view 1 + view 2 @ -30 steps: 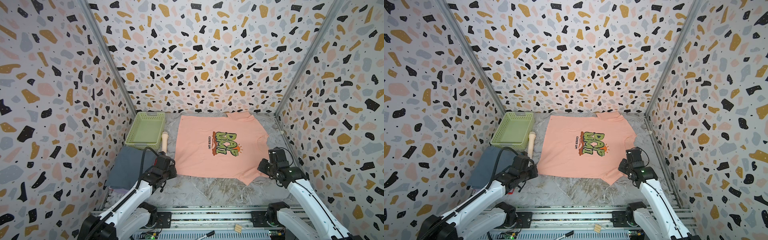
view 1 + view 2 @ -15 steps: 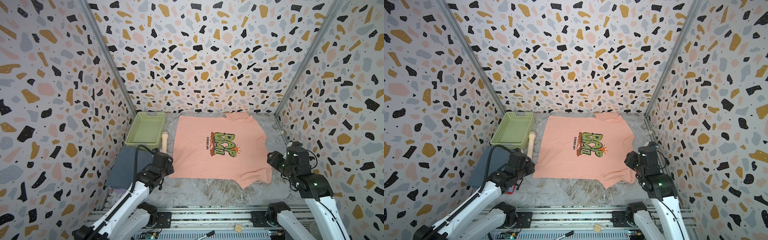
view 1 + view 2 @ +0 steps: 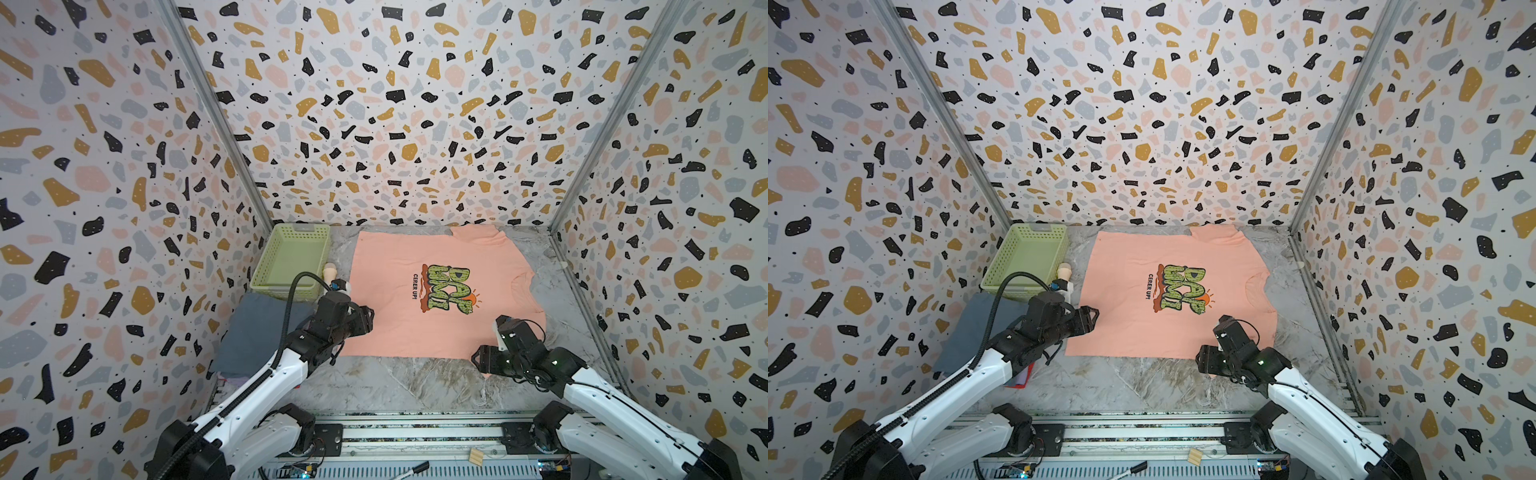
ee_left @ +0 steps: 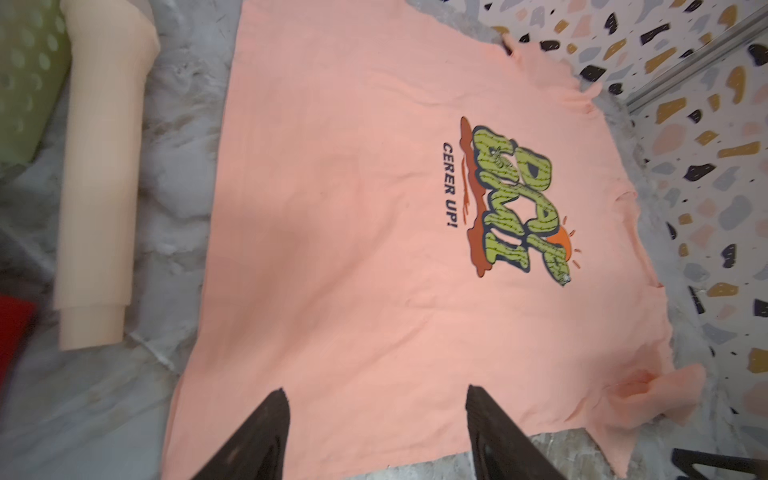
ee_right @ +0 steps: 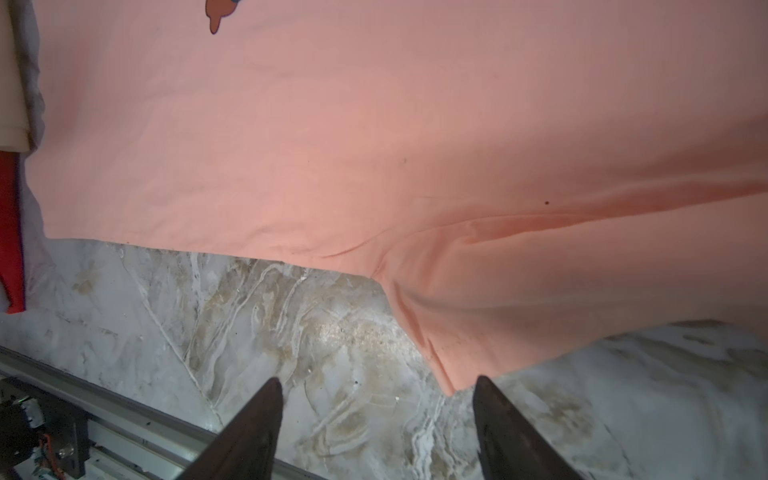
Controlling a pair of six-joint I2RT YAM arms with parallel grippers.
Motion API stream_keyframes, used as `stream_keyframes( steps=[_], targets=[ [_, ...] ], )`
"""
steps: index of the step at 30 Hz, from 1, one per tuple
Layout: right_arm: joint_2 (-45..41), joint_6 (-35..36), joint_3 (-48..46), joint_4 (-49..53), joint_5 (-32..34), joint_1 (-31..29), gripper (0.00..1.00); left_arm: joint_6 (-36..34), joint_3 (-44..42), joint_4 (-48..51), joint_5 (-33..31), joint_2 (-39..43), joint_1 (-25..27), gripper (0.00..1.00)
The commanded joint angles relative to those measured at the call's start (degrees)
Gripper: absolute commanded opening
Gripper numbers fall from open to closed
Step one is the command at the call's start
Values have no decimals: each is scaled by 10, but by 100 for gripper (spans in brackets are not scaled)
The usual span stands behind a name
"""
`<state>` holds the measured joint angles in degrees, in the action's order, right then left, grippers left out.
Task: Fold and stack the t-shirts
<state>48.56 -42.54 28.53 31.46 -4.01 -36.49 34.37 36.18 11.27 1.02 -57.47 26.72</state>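
Fingers (image 4: 257,440) on your left and fingers (image 5: 249,436) on your right are spreading apart and letting go, so you are leaving the salmon-peach t-shirt (image 3: 395,324) lying flat at lower centre on the surface (image 3: 415,386), ready for folding.

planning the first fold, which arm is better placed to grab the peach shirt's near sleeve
Right, likely. The right end effector is open with the near sleeve tip ahead of its fingers. The left end effector, also open, sits at the hem end of the peach shirt, away from that sleeve.
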Motion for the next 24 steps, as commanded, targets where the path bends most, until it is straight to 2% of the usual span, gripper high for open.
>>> stream_keyframes(
  steps=[1, 9, 14, 20, 24],
  targets=[
    [25, 7, -17, -47, 22, -14, 73, -19, 22, -42, 12, -2, 2, 71],
    [69, -5, -32, -46, 23, -28, 74, -31, 41, -39, 0, 5, 2, 73],
    [79, -11, -66, -105, -18, -35, 74, -37, 46, -35, -2, 11, 2, 73],
    [111, -51, -32, -108, -47, -83, 73, -41, 61, -24, -27, 28, 2, 74],
    [136, -31, 0, -143, -87, -99, 74, -46, 77, -12, -41, 42, 2, 75]
  ],
)
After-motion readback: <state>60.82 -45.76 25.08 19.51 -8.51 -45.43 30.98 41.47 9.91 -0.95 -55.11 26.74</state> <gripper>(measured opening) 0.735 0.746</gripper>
